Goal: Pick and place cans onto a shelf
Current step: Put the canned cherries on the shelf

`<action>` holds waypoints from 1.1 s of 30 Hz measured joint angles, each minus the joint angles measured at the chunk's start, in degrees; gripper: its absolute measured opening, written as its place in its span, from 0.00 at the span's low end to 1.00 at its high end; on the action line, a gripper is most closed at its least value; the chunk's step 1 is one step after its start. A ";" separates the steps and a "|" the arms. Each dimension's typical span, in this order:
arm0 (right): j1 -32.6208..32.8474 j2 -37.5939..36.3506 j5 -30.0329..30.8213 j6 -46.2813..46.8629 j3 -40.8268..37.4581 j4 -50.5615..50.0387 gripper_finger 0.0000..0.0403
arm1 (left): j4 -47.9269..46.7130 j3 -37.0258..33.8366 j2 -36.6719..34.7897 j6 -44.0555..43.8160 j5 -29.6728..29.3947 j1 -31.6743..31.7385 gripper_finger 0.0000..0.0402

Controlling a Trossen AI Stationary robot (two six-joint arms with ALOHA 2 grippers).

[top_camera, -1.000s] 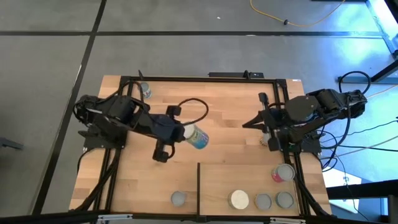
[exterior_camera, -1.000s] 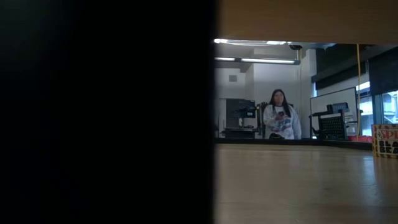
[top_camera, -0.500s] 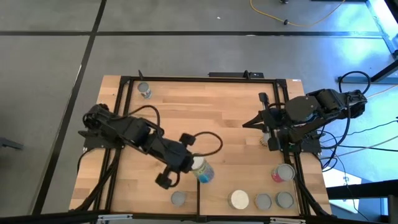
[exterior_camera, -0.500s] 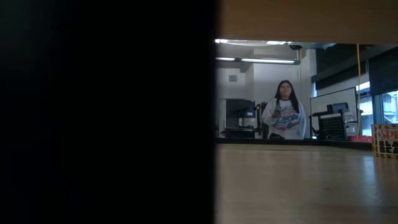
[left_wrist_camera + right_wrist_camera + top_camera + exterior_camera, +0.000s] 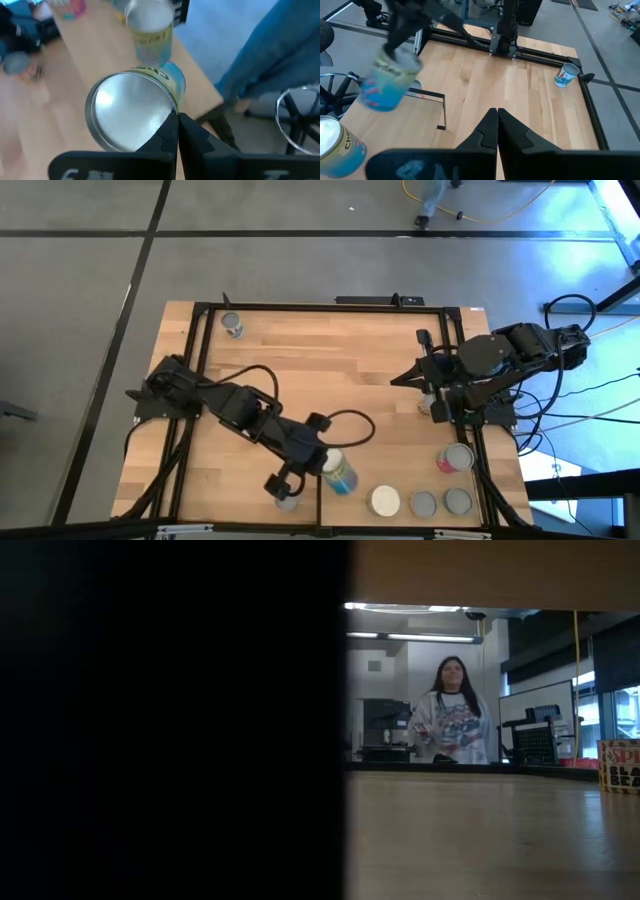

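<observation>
The blue-and-yellow can [image 5: 338,471] hangs tilted in the left tool [image 5: 318,464], whose fingers are clamped together on its rim, just over the shelf's black edge strip [image 5: 320,470]. Beyond the tool's tip, on the shelf [image 5: 400,465], stand a whitish-topped can [image 5: 385,500], two grey-topped cans [image 5: 424,503] and a red-labelled can [image 5: 455,457]. Partly under the tool another grey can [image 5: 287,499] sits on the tabletop [image 5: 330,350]. The right tool [image 5: 497,130] waits at the tabletop's right edge, fingers together, holding nothing. A person [image 5: 452,720] stands across the room.
</observation>
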 joint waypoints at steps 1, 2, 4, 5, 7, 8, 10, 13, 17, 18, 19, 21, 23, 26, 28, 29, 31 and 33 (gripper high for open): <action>0.00 0.00 0.01 -0.02 0.00 0.00 0.01 | 0.25 -0.02 0.25 0.11 0.19 -0.10 0.00; 0.00 0.00 0.01 -0.02 0.00 0.00 0.01 | -0.28 -0.06 0.69 0.14 0.63 -0.19 0.00; 0.00 0.00 0.01 0.03 0.00 0.03 0.01 | 1.11 -0.04 2.05 0.29 2.12 -0.07 0.00; 0.00 0.00 0.02 0.04 0.00 0.02 0.01 | 1.12 -0.05 2.66 0.32 2.45 -0.07 0.00; 0.00 0.00 0.02 0.09 0.00 0.07 0.01 | -0.07 -0.06 4.01 0.33 3.05 -0.08 0.00; 0.00 0.00 0.01 0.14 0.00 0.09 0.01 | 0.56 -0.06 4.63 0.50 3.28 -0.02 0.00; 0.00 0.00 0.00 0.65 0.00 0.09 0.01 | 0.01 -0.06 5.62 1.27 3.26 -0.07 0.00; 0.00 0.00 -0.03 1.55 0.02 0.09 0.01 | 0.14 -0.06 6.17 1.72 3.46 -0.09 0.00; 0.00 0.00 -0.05 1.62 0.00 0.11 0.01 | -0.05 -0.06 6.14 1.68 3.69 -0.09 0.00; 0.00 0.00 -0.06 1.62 0.01 0.11 0.01 | -0.04 -0.06 6.14 1.50 3.69 -0.08 0.00; 0.00 0.00 -0.10 1.62 0.00 0.11 0.01 | -0.04 -0.06 6.14 1.41 3.69 -0.09 0.00; 0.00 0.00 -0.14 1.62 0.00 0.11 0.01 | 0.00 -0.06 6.14 1.41 3.68 -0.16 0.00; 0.00 0.00 -0.14 1.62 0.00 0.11 0.01 | -0.01 -0.06 6.14 1.37 3.63 -0.22 0.00; 0.00 0.00 -0.14 1.62 0.00 0.11 0.01 | -0.35 -0.06 6.14 0.45 3.89 -0.22 0.00; 0.00 0.00 -0.12 1.62 0.01 0.13 0.01 | -0.46 -0.06 6.14 0.19 3.91 -0.22 0.00; 0.00 0.00 -0.11 1.62 0.02 0.13 0.01 | -0.68 -0.06 6.14 0.21 3.87 -0.22 0.00; 0.02 0.00 -0.11 1.62 0.02 0.13 0.01 | -2.24 0.36 5.90 0.19 3.03 -0.23 0.00; 0.00 0.00 -0.11 1.62 0.02 0.13 0.01 | -4.37 1.85 5.84 0.14 2.62 -0.22 0.00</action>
